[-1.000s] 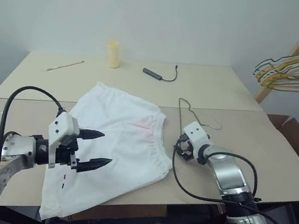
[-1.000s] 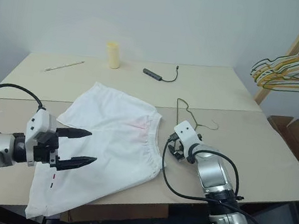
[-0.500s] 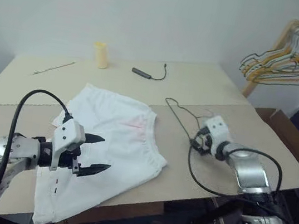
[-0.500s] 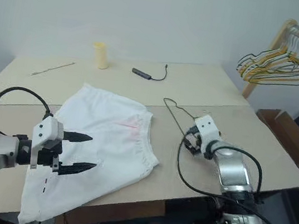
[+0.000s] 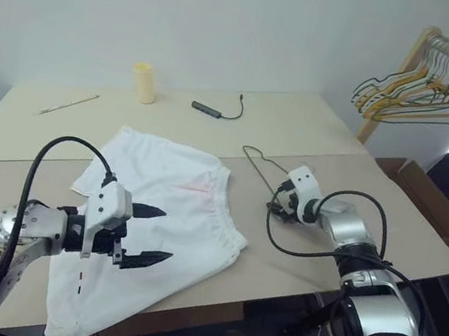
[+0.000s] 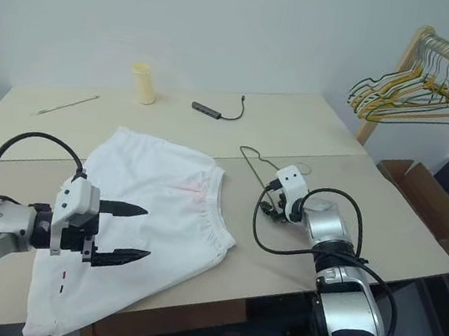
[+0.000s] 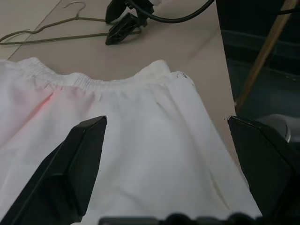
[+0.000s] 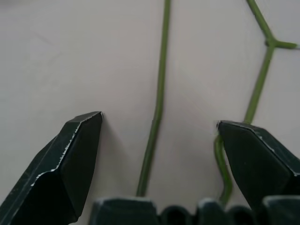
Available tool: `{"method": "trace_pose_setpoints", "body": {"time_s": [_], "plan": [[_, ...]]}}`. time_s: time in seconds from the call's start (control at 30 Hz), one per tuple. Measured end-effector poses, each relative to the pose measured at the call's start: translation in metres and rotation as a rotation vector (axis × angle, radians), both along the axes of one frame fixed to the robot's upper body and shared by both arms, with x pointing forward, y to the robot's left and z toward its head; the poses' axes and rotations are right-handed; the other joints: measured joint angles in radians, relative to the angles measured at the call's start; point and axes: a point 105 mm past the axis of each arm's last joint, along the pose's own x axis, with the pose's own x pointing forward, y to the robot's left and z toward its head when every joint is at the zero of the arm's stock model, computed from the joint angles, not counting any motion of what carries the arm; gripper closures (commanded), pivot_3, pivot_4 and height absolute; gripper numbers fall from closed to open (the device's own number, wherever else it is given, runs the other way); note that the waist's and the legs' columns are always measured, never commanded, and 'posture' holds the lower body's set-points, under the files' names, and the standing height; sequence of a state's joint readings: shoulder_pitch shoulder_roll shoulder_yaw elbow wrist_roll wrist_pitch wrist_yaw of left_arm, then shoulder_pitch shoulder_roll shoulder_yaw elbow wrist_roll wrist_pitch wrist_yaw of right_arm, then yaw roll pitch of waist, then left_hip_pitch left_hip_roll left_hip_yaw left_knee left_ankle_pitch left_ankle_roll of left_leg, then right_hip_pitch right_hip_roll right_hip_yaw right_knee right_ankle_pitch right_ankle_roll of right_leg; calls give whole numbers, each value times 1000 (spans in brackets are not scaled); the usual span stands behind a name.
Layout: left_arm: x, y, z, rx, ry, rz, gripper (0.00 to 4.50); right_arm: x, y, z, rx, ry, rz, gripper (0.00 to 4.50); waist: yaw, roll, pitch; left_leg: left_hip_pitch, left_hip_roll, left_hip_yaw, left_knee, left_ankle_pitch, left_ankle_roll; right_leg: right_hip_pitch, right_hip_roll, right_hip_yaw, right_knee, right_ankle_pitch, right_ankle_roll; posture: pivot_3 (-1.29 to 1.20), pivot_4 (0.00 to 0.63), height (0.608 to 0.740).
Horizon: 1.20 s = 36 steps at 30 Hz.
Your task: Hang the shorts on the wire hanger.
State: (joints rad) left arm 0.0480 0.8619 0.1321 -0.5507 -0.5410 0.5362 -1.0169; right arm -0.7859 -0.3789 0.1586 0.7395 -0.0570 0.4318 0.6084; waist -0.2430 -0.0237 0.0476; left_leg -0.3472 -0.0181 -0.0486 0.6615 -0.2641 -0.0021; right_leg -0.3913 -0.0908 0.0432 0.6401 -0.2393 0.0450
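Shorts [image 5: 162, 218]: spread flat on the surface [image 5: 314, 131], white, gathered elastic waistband facing the wire hanger, faint pink stain near the waistband, small dark marks near the hem at the near edge. Near hem hangs slightly over the surface edge.
Wire hanger [image 5: 263, 167]: thin dark wire, lying flat just beside the waistband, hook end pointing away from the shorts.
Right tool [image 8: 159, 126]: released, fingers wide, low over the hanger; one wire runs between the fingers, another sits by the right finger (contact not clear).
Left tool [image 5: 150, 233]: released, fingers spread, hovering over the leg part of the shorts, nothing gripped.
Risk 1: wire is thin and flat on the surface, so fingers closing on it may skid off or pin it instead of lifting.
Risk 2: two wires sit close at the right tool; grabbing the wrong one would likely tilt the hanger awkwardly.
Risk 3: limp cloth (two layers) could bunch when the left tool pinches, making threading hard.
Risk 4: overhanging hem could drag the shorts off the edge.
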Motion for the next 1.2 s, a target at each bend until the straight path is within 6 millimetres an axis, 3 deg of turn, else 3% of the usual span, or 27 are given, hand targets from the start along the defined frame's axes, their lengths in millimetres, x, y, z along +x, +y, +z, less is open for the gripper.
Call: {"method": "trace_pose_setpoints", "body": {"time_s": [0.13, 0.37, 0.47, 0.53, 0.87, 1.1, 1.2], "plan": [[0, 0, 0, 1, -6, -5, 9, -1, 5, 2, 15, -6, 45, 0, -1, 0, 0, 1, 0, 0, 0, 0, 0, 0, 0, 0, 0, 0, 0, -185, 0, 740], [-2, -4, -7, 19, 9, -26, 9, -5, 6, -2, 59, 131, 0, 0, 2, 0, 0, 0, 0, 0, 0, 0, 0, 0, 0, 0, 0, 0, 0, -185, 0, 740], [-2, -6, -7, 30, -7, -36, 0, -5, 8, -1, 53, 160, -14, 526, 5, 0, 0, 1, 0, 0, 0, 0, 0, 1, 0, 0, 0, 0, 0, -185, 0, 740], [-2, -5, -9, 36, -5, -36, 0, -5, 9, -2, 31, 158, -15, 1117, 4, 0, -1, 1, 0, 0, 0, 0, 0, 1, 0, 0, 0, 0, 0, -186, 0, 740], [11, -16, -1, 6, -60, -29, 0, -2, 11, -8, -70, 132, -43, 4489, 12, -5, -9, 10, 0, 0, 0, 0, 0, 10, 0, 0, -1, -3, 6, -193, 0, 740], [19, -21, -1, -35, -65, 7, 0, -5, 7, -9, -58, 108, -74, 4489, 13, -6, -10, 8, 0, -1, 0, 0, 0, 9, -1, 0, -1, -1, 2, -220, 0, 740], [28, -25, 1, -135, -25, 76, 0, -10, 4, -7, -28, 65, -97, 4489, 16, -5, -10, 6, 0, -2, 0, 0, 0, 7, -2, -1, -2, -1, 4, -236, 0, 740]]}}
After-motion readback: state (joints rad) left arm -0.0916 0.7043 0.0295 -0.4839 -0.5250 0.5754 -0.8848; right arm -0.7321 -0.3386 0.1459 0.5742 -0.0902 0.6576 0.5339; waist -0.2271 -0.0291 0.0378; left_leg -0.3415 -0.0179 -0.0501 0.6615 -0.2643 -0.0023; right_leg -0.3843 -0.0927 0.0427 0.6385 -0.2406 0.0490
